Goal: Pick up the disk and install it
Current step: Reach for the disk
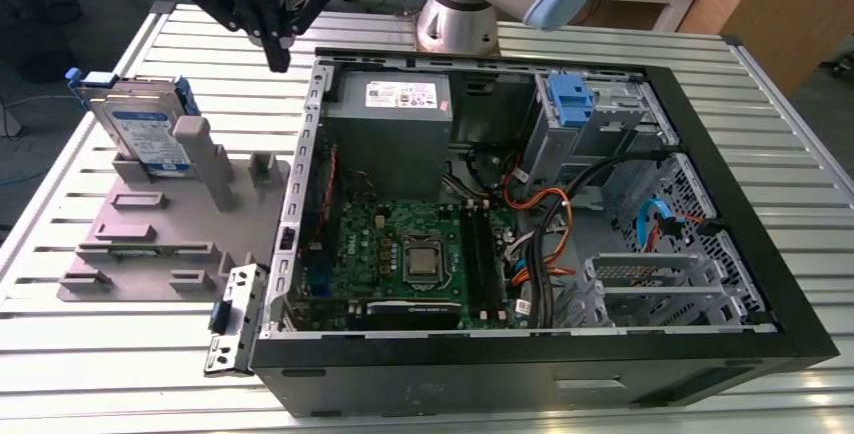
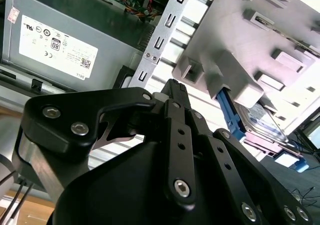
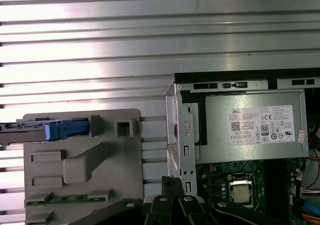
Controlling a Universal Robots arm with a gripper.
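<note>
Down and toward the exterior view's left of the jaws, the disk (image 1: 140, 126) is standing on edge in 1 slot of a matte grey plastic fixture (image 1: 150, 246), well apart from the fingertips. It is showing as a flat silver-grey metal slab, with a white-and-blue label on its broad face and blue plastic rails running along its edges. In the first wrist view its thin edge is showing with 1 blue rail end. The fixture is lying flat as 1 blocky plate, carrying several raised rectangular posts and slotted cradles.

The gripper (image 1: 278, 60) is hanging in the air above the ribbed aluminium table (image 1: 94, 374), its 2 black fingers pressed together into a single narrow tip and pinching nothing. Its body is looking angular and black, with bolted linkage bars showing in both wrist views.

On the other side of the jaws, toward the exterior view's right and lower, 1 open black computer case (image 1: 467, 390) is lying on its side. Inside it, nearest the jaws, 1 boxy grey sheet-metal power supply (image 1: 400, 104) is bearing a white sticker. Farther off, 1 green motherboard (image 1: 380, 239) is holding 1 square metallic processor (image 1: 424, 266), and 1 blue plastic latch (image 1: 570, 102) is standing upright deeper in the case.
</note>
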